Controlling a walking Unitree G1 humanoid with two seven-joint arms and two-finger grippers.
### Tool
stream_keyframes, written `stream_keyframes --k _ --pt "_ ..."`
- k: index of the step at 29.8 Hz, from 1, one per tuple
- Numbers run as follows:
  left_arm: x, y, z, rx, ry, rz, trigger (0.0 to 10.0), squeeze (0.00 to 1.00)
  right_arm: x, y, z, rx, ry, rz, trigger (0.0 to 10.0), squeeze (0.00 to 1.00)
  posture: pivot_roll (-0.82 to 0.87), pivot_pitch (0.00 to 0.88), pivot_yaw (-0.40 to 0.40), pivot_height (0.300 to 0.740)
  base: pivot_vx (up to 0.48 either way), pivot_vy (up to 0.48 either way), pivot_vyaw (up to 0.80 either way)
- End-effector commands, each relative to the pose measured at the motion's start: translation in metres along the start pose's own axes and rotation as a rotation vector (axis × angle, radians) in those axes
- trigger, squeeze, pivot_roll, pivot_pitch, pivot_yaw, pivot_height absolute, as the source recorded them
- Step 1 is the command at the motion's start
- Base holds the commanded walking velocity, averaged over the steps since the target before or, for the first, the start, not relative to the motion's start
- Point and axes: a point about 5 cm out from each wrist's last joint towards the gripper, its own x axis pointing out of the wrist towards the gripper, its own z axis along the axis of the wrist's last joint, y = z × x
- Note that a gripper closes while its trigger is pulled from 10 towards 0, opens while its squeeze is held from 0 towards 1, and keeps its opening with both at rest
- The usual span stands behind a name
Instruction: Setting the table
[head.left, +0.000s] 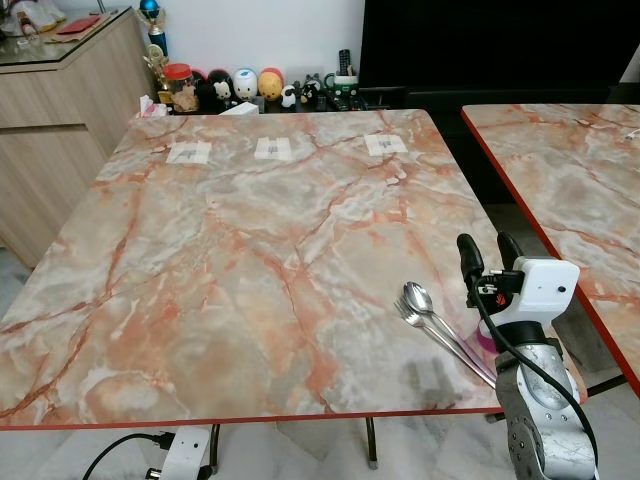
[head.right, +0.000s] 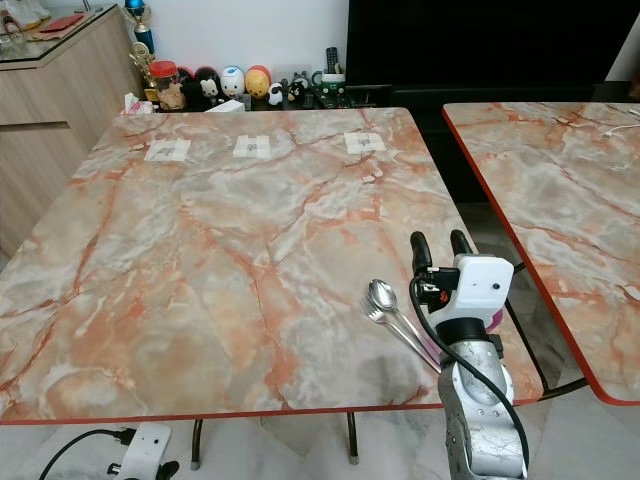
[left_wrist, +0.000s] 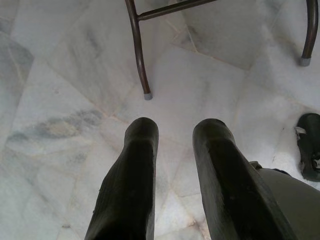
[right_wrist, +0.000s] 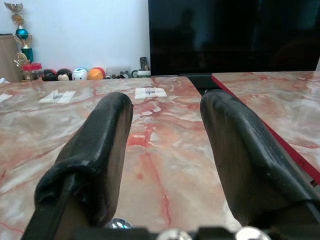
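A metal spoon (head.left: 419, 300) and a fork (head.left: 408, 313) lie side by side near the front right corner of the marble table (head.left: 250, 250), handles running toward the table's edge. My right gripper (head.left: 490, 253) stands open just right of them, above the table's right edge, with nothing between its fingers (right_wrist: 95, 150). Three white paper markers (head.left: 273, 149) sit in a row at the far side. My left gripper (left_wrist: 175, 135) hangs open below the table, over the floor.
A second marble table (head.left: 560, 180) stands to the right across a narrow gap. A wooden cabinet (head.left: 50, 130) is at the left. Toys and a trophy (head.left: 240, 85) line the far wall. Table legs (left_wrist: 137, 50) and a dark sandal (left_wrist: 309, 145) are on the tiled floor.
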Motion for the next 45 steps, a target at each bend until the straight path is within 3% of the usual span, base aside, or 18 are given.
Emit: stream_keyframes --k 1,8,11,12,16,24,27,33,38,42,43,45 --pt "0.000 -0.002 0.001 -0.003 -0.006 -0.008 10.0 0.00 0.001 -0.001 0.003 -0.003 -0.016 -0.002 10.0 0.00 0.04 0.000 0.005 0.740 -0.266 0.000 0.00" --pt "0.001 -0.002 0.002 0.005 -0.003 -0.006 10.0 0.00 0.001 -0.001 0.003 -0.007 -0.014 -0.007 10.0 0.00 0.04 0.000 0.006 0.740 -0.072 0.000 0.00" --pt "0.001 -0.002 0.002 0.004 -0.005 -0.008 10.0 0.00 0.001 -0.014 0.002 -0.054 0.002 -0.111 10.0 0.00 0.04 0.000 0.006 0.740 0.000 0.000 0.00" --pt "0.001 -0.002 0.002 0.003 -0.006 -0.008 10.0 0.00 0.000 -0.026 0.003 -0.057 -0.006 -0.192 10.0 0.00 0.04 0.000 0.006 0.740 0.000 0.000 0.00" --pt "0.001 -0.003 0.002 0.010 -0.008 -0.012 10.0 0.00 -0.003 -0.038 0.007 -0.021 -0.021 -0.256 10.0 0.00 0.04 0.000 0.006 0.740 0.000 0.000 0.00" --pt "0.000 -0.004 -0.001 0.017 0.005 -0.016 10.0 0.00 -0.002 -0.031 0.007 -0.027 -0.017 -0.231 10.0 0.00 0.04 0.000 0.006 0.740 0.000 0.000 0.00" --pt "0.000 -0.004 -0.002 0.012 0.007 -0.014 10.0 0.00 -0.008 -0.037 0.009 -0.051 -0.017 -0.286 10.0 0.00 0.03 0.000 -0.001 0.740 0.000 0.000 0.00" --pt "-0.001 -0.004 -0.003 0.015 0.012 -0.014 10.0 0.00 -0.029 -0.066 0.024 -0.089 0.014 -0.472 10.0 0.00 0.02 0.000 0.001 0.740 0.000 0.000 0.00" --pt "0.000 -0.006 -0.003 0.016 0.012 -0.020 10.0 0.00 -0.039 -0.078 0.045 -0.052 -0.012 -0.484 10.0 0.00 0.02 0.000 -0.001 0.740 0.000 0.000 0.00" --pt "0.000 -0.008 -0.003 0.020 0.014 -0.025 10.0 0.00 -0.041 -0.083 0.044 -0.021 0.071 -0.456 10.0 0.00 0.00 0.000 0.005 0.740 0.000 0.000 0.00" --pt "0.000 -0.008 -0.003 0.022 0.014 -0.027 10.0 0.00 -0.043 -0.087 0.042 -0.046 0.124 -0.475 10.0 0.00 -0.01 0.000 0.008 0.740 0.000 0.000 0.00" --pt "0.000 -0.008 -0.002 0.023 0.013 -0.027 10.0 0.00 -0.044 -0.092 0.040 0.009 0.132 -0.525 10.0 0.00 -0.01 0.000 0.008 0.740 0.000 0.000 0.00"
